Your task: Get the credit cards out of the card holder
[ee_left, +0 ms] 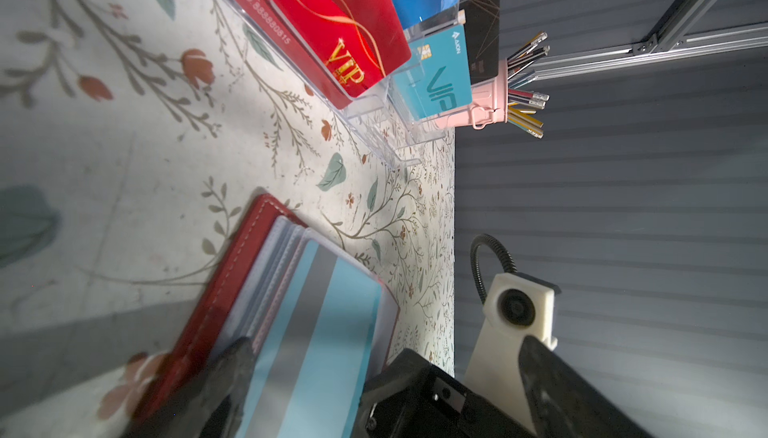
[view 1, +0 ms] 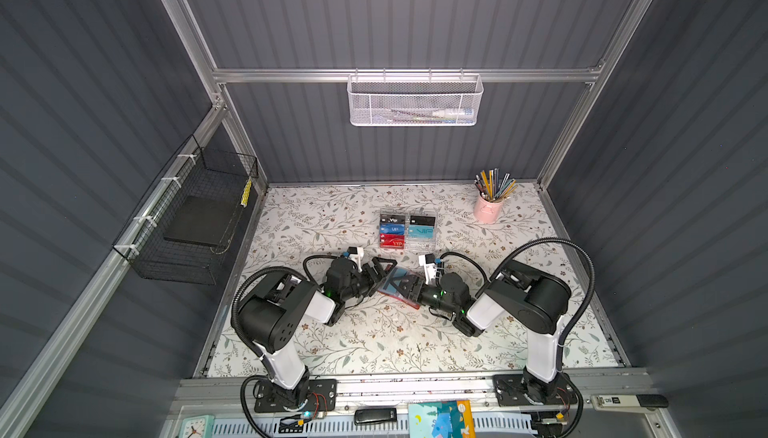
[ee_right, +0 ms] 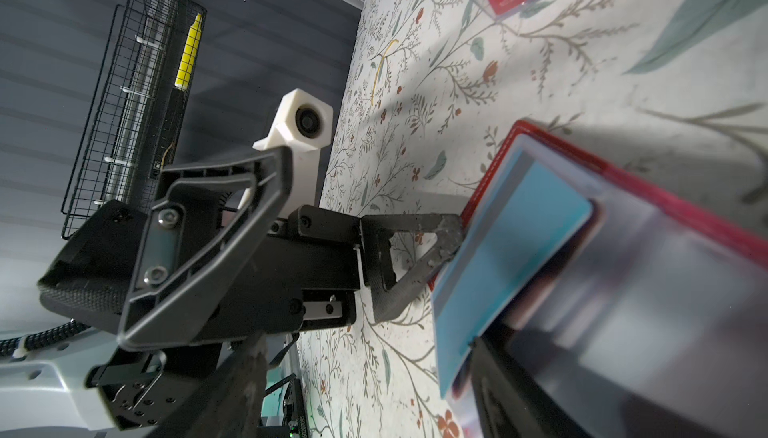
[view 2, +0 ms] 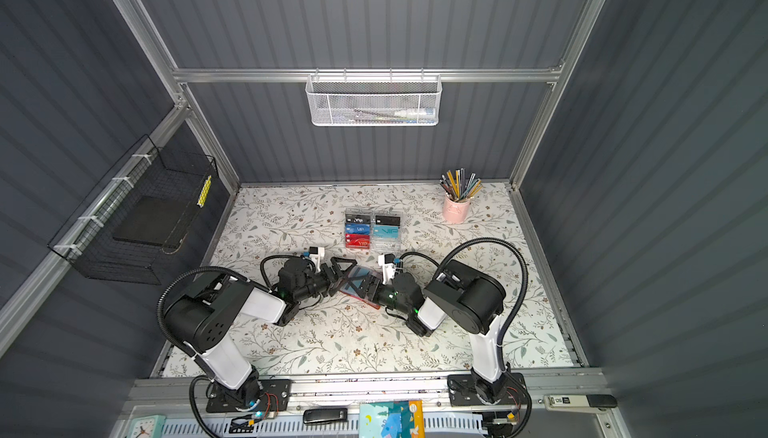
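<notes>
The card holder (view 1: 394, 288) is lying open mid-table between the two arms, its clear sleeves facing up. A light-blue card (ee_left: 324, 332) is sitting in the top sleeve. The left gripper (view 1: 381, 274) is standing with its jaws wide apart, one finger (ee_right: 436, 240) touching the holder's left edge and the other raised clear. The right gripper (view 1: 406, 287) is reaching in from the right, jaws also apart, with one blurred finger (ee_right: 644, 290) lying over the sleeve and card.

Just beyond them, a clear acrylic rack (view 1: 422, 245) is holding black, blue and red cards in its left column and a black card and a teal card (view 1: 420, 231) in its right. At far right, a pink cup (view 1: 487, 210) is bristling with pencils (view 1: 494, 184). A white mesh basket (view 1: 413, 101) is hanging on the far rail with pens inside. A black wire basket (view 1: 195, 224) on the left wall is carrying a dark slab (view 1: 201, 222) and a yellow marker (view 1: 247, 193).

A floral cloth (view 1: 374, 340) is covering the table. Grey ribbed walls and an aluminium frame (view 1: 291, 75) are enclosing it.
</notes>
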Robot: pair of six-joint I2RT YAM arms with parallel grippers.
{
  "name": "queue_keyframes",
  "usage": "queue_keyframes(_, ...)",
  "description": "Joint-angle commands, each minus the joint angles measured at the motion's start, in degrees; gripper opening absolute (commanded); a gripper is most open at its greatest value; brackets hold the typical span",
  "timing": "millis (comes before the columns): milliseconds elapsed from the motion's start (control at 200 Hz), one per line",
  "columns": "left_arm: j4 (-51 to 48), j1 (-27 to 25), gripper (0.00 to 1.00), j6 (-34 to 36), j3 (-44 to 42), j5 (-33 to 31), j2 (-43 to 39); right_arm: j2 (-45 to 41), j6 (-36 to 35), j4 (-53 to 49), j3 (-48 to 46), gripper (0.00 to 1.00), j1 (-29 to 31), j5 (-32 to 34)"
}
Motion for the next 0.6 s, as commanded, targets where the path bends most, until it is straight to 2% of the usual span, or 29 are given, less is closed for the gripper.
queue_keyframes(0,-8.60,-1.14,1.00,-2.37,-2.98,3.28,2.89,0.74,0.17,0.50,1.56,0.75,-0.24,3.11)
queue_keyframes(595,-7.23,-1.21,1.00,-3.15,-3.09,3.27,3.37,4.71,1.52,3.71,2.54,0.66,-0.69,1.16)
